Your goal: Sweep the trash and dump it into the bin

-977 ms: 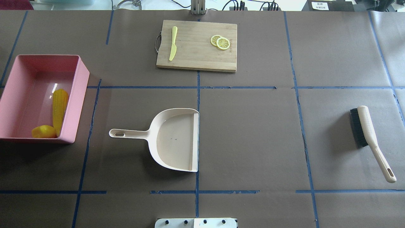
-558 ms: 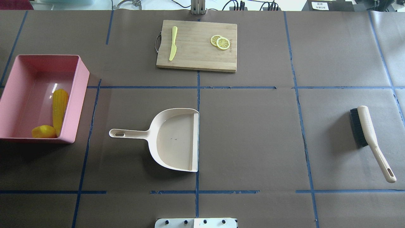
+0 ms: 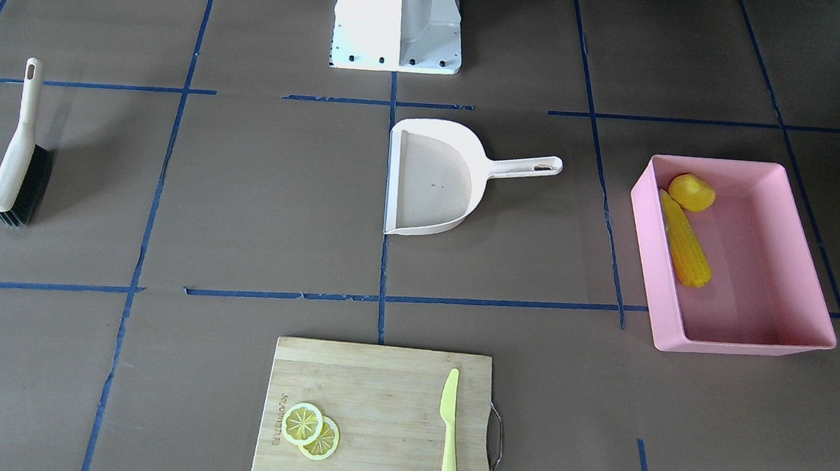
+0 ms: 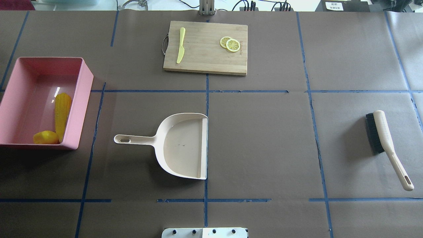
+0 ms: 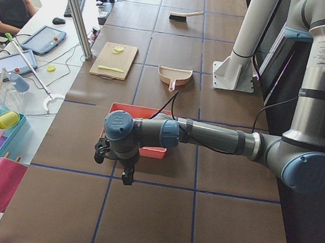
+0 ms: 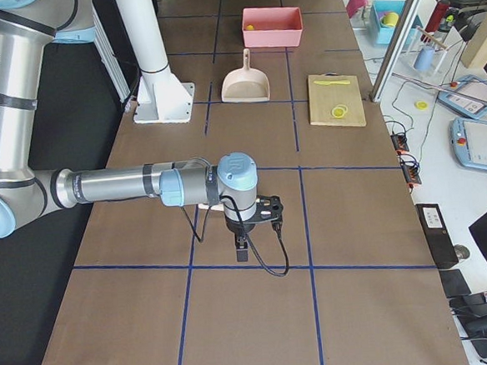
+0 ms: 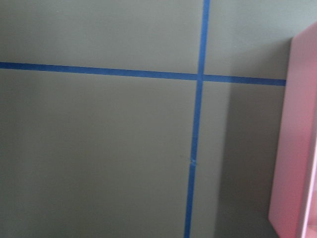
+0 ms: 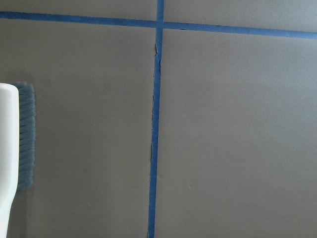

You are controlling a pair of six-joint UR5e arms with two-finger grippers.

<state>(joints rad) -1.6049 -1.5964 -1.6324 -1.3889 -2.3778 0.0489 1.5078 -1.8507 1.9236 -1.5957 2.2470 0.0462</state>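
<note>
The corn [image 4: 62,110] and the lump [image 4: 45,137] lie in the bin [image 4: 84,99], so the job looks almost done; next I must find the ginger, which I cannot see, and I cannot tell if my left gripper [image 5: 112,161] or right gripper [image 6: 251,232] has wide or shut jaws.

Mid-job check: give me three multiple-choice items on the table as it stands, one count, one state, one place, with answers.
1. Lemon slices on the cutting board: A one, B two, C four.
2. The dustpan is: A empty, B holding trash, C held aloft.
3. The corn cob lies: A on the cutting board, B in the dustpan, C in the pink bin.
Answers: 1 B, two overlapping slices show; 2 A, its pan is bare; 3 C, it lies inside the bin's walls beside the yellow lump.
</note>
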